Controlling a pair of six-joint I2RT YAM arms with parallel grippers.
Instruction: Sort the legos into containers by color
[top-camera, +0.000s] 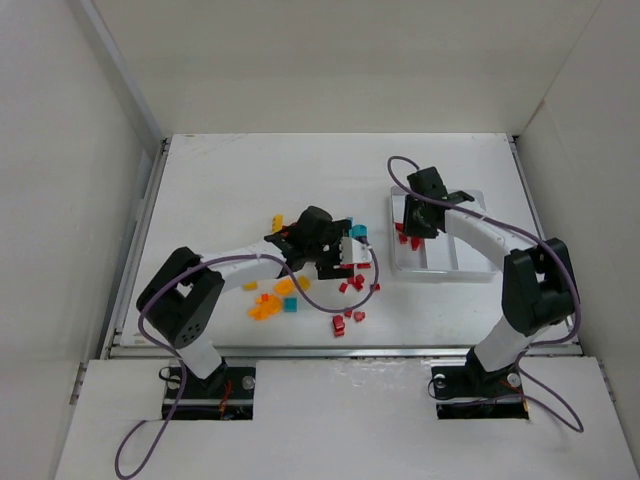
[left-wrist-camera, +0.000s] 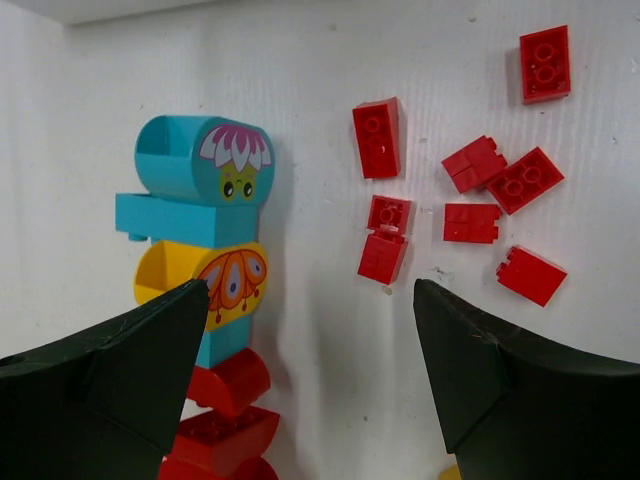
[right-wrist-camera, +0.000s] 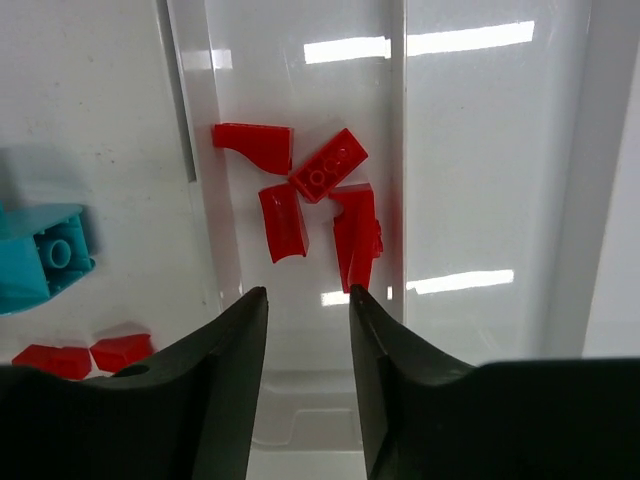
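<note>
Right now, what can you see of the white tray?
The white tray is a shallow, glossy plastic rectangle lying flat on the right of the table, split by thin walls into three narrow compartments. Its left compartment holds a few red legos; the other two look bare where visible. The right gripper hangs open above the red compartment, apparently not touching it.

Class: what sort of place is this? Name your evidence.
Probably a lab robot cell: white walled-in table, bolted black left arm and right arm, small red plastic bricks, white divided tray.
</note>
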